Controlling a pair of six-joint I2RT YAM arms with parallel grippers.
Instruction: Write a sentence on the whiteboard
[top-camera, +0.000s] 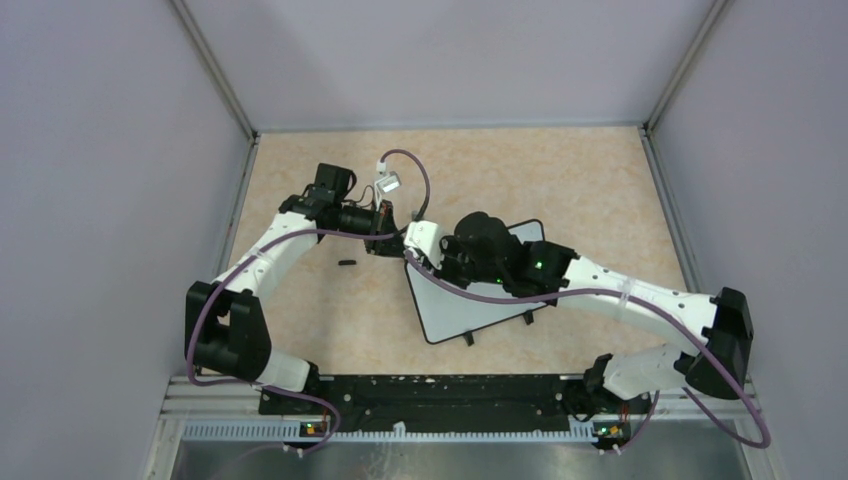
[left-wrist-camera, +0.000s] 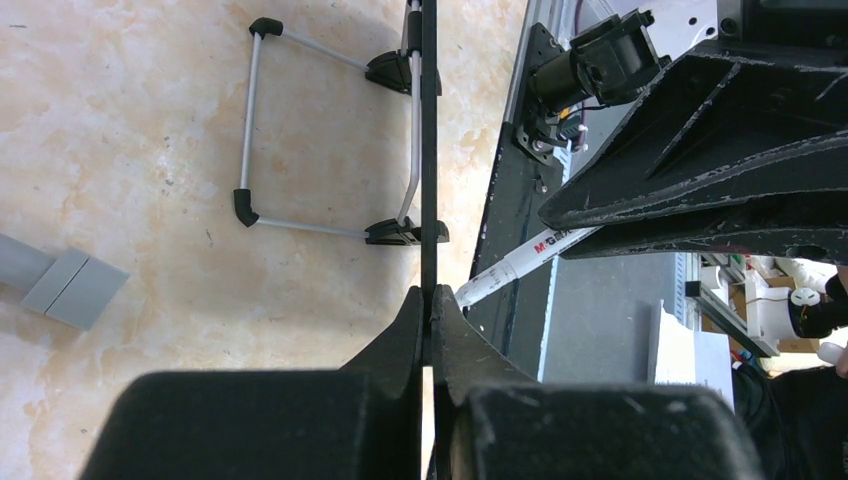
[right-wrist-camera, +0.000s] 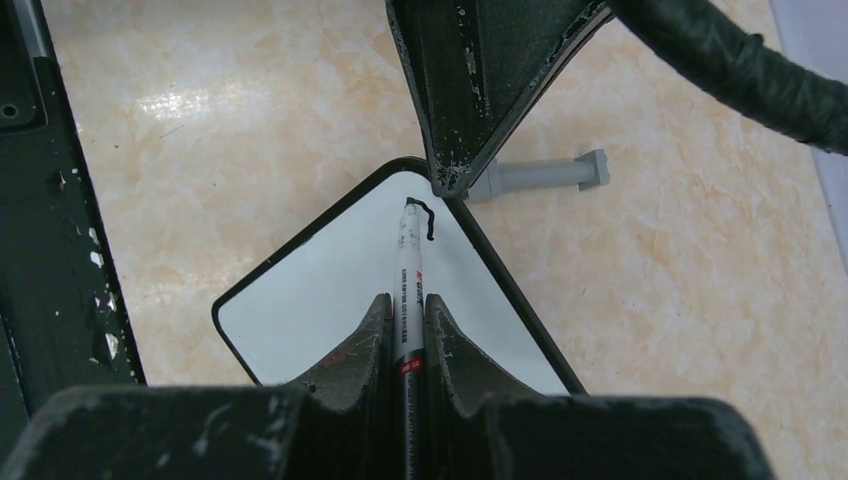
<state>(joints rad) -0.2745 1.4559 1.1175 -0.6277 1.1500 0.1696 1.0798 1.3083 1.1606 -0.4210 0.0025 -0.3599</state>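
The whiteboard (top-camera: 462, 306) lies tilted mid-table, white with a thin black rim. My left gripper (left-wrist-camera: 430, 296) is shut on the whiteboard's rim (left-wrist-camera: 430, 150) at its far-left corner, seen edge-on with its wire legs (left-wrist-camera: 250, 130) to the side. My right gripper (right-wrist-camera: 407, 302) is shut on a white marker (right-wrist-camera: 408, 262), whose tip touches the whiteboard (right-wrist-camera: 320, 295) near that same corner. Of the sentence only one short curved black stroke (right-wrist-camera: 429, 221) shows. In the top view the left gripper (top-camera: 382, 238) and right gripper (top-camera: 428, 248) sit close together.
A small black cap-like piece (top-camera: 347, 263) lies on the tabletop left of the board. A white connector (top-camera: 388, 184) on a purple cable hangs behind the grippers. A grey peg (right-wrist-camera: 540, 175) lies just beyond the board's corner. Grey walls enclose the table.
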